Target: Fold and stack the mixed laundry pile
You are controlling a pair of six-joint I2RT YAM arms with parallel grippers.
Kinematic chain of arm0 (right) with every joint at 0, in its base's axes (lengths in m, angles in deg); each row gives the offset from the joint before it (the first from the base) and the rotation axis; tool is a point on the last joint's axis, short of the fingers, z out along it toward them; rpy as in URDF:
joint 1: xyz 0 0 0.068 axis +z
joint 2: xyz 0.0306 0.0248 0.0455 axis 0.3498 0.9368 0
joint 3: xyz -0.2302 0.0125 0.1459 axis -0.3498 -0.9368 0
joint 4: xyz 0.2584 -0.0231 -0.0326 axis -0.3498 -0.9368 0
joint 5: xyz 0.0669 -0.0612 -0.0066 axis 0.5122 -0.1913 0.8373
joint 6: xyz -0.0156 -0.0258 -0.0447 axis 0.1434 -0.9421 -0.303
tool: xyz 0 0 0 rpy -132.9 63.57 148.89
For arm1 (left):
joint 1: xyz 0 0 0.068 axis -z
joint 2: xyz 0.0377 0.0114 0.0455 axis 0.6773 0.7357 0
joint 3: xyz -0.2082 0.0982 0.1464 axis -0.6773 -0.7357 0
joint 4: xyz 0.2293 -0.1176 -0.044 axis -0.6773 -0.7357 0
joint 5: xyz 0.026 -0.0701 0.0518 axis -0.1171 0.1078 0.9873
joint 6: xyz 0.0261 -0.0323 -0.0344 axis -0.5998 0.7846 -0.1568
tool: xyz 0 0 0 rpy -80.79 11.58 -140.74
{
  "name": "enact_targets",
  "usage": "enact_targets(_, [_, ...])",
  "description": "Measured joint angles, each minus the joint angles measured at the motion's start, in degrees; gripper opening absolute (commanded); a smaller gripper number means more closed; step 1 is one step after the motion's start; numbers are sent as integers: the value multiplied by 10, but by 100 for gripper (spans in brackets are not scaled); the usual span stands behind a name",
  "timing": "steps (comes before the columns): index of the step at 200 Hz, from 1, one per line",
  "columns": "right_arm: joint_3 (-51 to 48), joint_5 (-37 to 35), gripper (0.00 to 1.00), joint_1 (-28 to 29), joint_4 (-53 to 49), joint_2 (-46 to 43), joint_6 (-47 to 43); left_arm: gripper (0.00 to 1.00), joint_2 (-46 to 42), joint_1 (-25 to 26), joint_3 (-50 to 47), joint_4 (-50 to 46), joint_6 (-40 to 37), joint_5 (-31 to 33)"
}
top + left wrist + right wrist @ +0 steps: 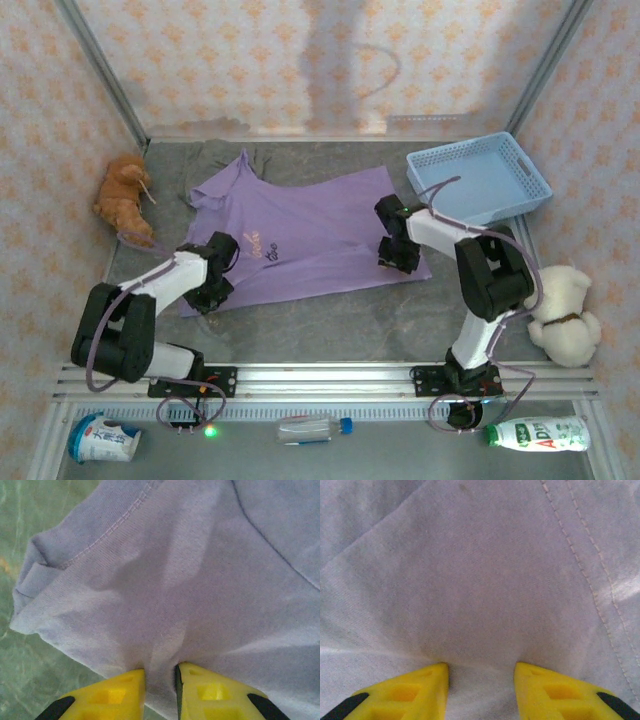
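The lavender shirt (310, 225) lies spread flat on the grey table, its small dark chest mark (262, 247) facing up. My left gripper (208, 292) sits at the shirt's near left edge. In the left wrist view it (160, 677) is shut on a pinched ridge of the shirt (175, 580). My right gripper (397, 255) rests on the shirt's near right corner. In the right wrist view it (481, 672) is open, its yellow fingertips (432, 680) apart on the flat cloth (470, 580). A creased grey cloth (228, 157) peeks out behind the shirt's far edge.
A light blue lattice basket (480, 178) stands at the back right. An orange plush toy (125, 200) lies at the left edge, a cream one (565, 305) at the right. Bottles (315, 428) (540, 433) and a container (100, 438) lie in front of the rail.
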Motion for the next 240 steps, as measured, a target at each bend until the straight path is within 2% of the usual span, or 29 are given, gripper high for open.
enact_targets(39, [-30,10,40,0,-13,-23,10,26,-38,21,-22,-22,32,-17])
enact_targets(52, [-26,10,44,0,-17,-23,10,35,-44,21,-16,-38,32,-16])
enact_targets(61, [-18,10,47,0,-26,-19,8,53,-46,21,-3,-55,31,-11])
enact_targets(66, [-12,10,49,0,-32,-17,7,58,-47,21,9,-64,23,-9])
enact_targets(82, [19,12,54,0,-53,-9,0,63,-52,21,54,-75,13,-6])
enact_targets(107, [97,12,54,0,-72,-8,-11,63,-68,21,101,-65,2,-10])
enact_targets(139, [160,12,54,-3,-73,-7,-16,60,-74,24,82,-41,6,-28])
enact_targets(189, [186,12,54,-14,-75,5,-15,55,-56,25,48,17,14,-57])
enact_targets(240, [189,12,54,-14,-80,9,-11,45,21,36,50,90,17,-67])
